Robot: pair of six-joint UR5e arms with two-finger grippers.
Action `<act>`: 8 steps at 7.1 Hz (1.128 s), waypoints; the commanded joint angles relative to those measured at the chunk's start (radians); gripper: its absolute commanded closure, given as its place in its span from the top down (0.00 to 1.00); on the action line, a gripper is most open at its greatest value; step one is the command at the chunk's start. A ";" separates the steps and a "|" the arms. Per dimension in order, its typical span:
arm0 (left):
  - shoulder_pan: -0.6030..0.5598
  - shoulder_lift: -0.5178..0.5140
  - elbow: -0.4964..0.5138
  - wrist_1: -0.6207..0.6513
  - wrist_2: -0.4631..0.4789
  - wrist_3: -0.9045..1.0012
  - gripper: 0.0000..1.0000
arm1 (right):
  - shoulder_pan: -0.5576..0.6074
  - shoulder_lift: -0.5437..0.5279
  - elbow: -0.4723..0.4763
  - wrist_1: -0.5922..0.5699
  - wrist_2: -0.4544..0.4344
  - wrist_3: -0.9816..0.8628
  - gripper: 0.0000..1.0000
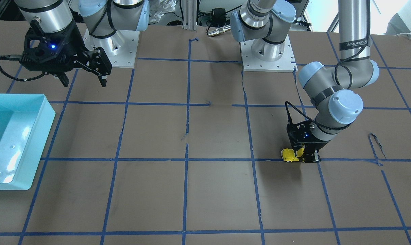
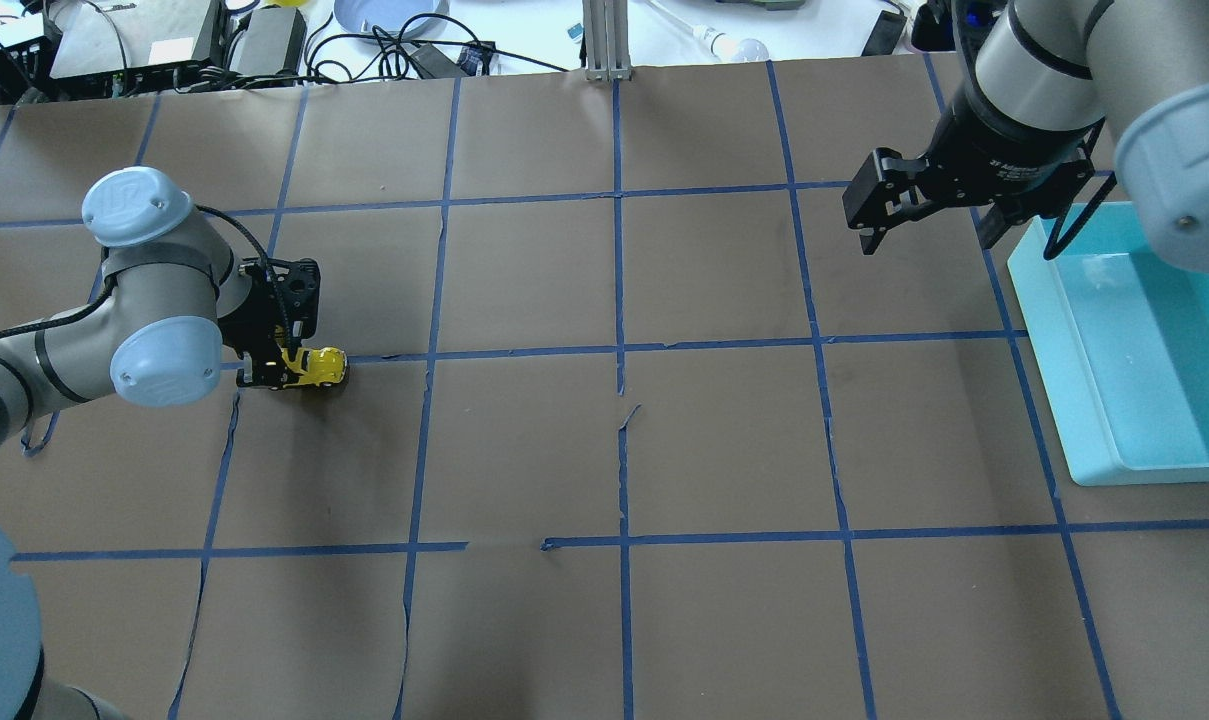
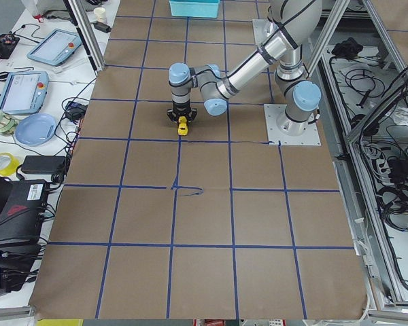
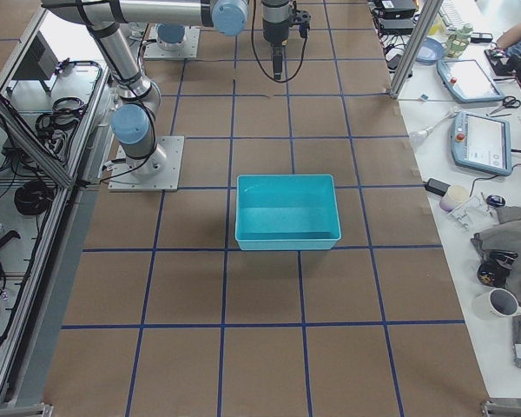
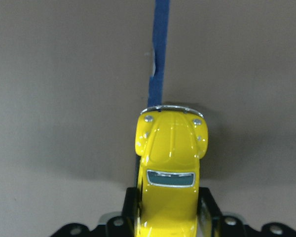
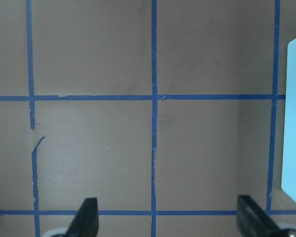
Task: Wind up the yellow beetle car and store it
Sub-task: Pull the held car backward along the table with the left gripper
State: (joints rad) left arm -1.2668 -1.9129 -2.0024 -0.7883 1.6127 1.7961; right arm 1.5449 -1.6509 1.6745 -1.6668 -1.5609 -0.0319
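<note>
Yellow beetle car (image 5: 170, 163): you find it caught in the left pincer (image 1: 302, 157), down at the surface of the desk (image 1: 219, 197), where it appears to rest on its wheels. In the left wrist view the rear half of the body sits between the two fingers (image 5: 132, 200), one against each flank. The rounded bonnet, the chrome bumper and the dark window stick out ahead of the fingertips. So you can log the left pincer as clamped on the car. A strip of blue tape (image 5: 160, 54) runs straight ahead of the car's nose, away from the pincer, and the car lies along that line. The tape forms a grid over the desk's brown paper. The left arm (image 2: 144, 300) bends low over the spot with its wrist pointing down. Moving outward, the right pincer (image 2: 929, 240) hangs well apart from the car, above the desk. Its two fingers (image 6: 86, 219) are spread wide, and you see only bare paper and tape between them. A teal bin (image 2: 1049, 340) stands on the desk just beside that pincer, on its outer side, and one pale edge of it shows at the right of the right wrist view. You can see no objects on the visible part of its floor.
</note>
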 commanded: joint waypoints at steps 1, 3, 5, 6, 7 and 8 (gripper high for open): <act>0.055 -0.003 -0.001 0.000 0.000 0.058 0.22 | 0.000 0.000 -0.001 -0.004 0.001 0.003 1.00; 0.076 -0.003 -0.001 0.001 0.001 0.075 0.22 | 0.000 0.000 -0.001 -0.002 0.001 0.006 1.00; 0.079 -0.005 0.001 0.018 0.007 0.078 0.22 | 0.000 0.000 -0.001 -0.002 -0.005 0.007 1.00; 0.089 -0.005 -0.001 0.020 0.006 0.078 0.23 | 0.000 0.000 -0.001 -0.004 -0.005 0.007 1.00; 0.095 -0.005 -0.001 0.020 0.006 0.077 0.28 | 0.000 0.000 -0.001 -0.004 -0.005 0.007 1.00; 0.095 -0.005 0.002 0.021 0.004 0.069 0.76 | 0.000 0.000 -0.002 -0.014 -0.005 0.006 1.00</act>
State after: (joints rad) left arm -1.1750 -1.9175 -2.0024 -0.7692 1.6180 1.8714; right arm 1.5447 -1.6506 1.6731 -1.6732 -1.5661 -0.0250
